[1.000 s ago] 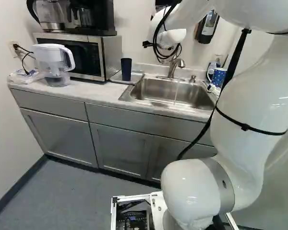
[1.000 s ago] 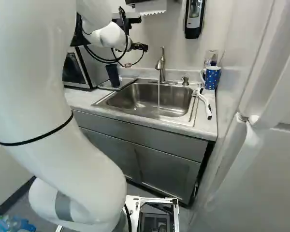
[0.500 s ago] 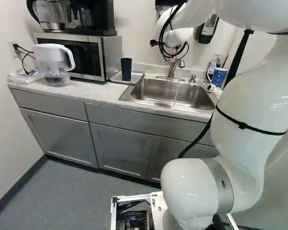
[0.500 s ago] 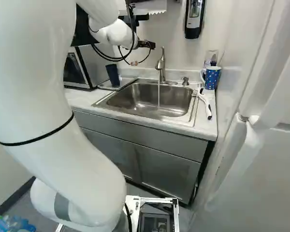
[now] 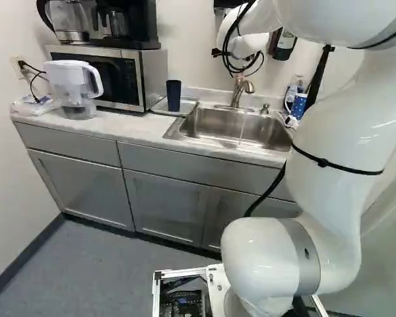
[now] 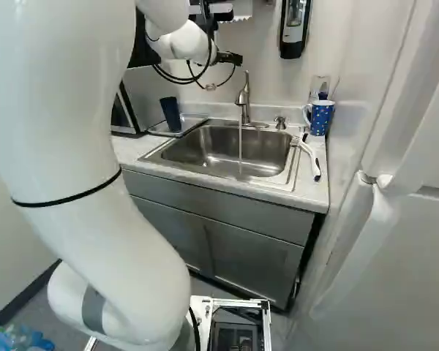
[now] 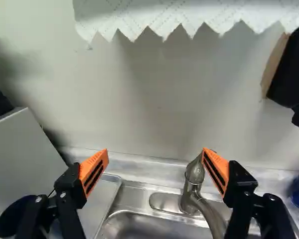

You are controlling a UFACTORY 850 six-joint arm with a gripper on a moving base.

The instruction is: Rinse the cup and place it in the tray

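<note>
I see a water pitcher on the counter by the microwave, which carries a glass kettle and black coffee maker. At the right of my right base view, a polka-dot mug stands near a brush; a soap dispenser hangs on the wall. Ahead of my end effector hangs a paper towel.

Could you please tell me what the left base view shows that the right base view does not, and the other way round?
Only the left base view: the white water pitcher, and the black coffee maker and glass kettle on top of the microwave.

Only the right base view: the crinkled blue items low in the corner, and the zigzag edge of the paper towel.

Both: the dark blue cup, tray, sink, faucet with water running, polka-dot mug, microwave and arm.
</note>
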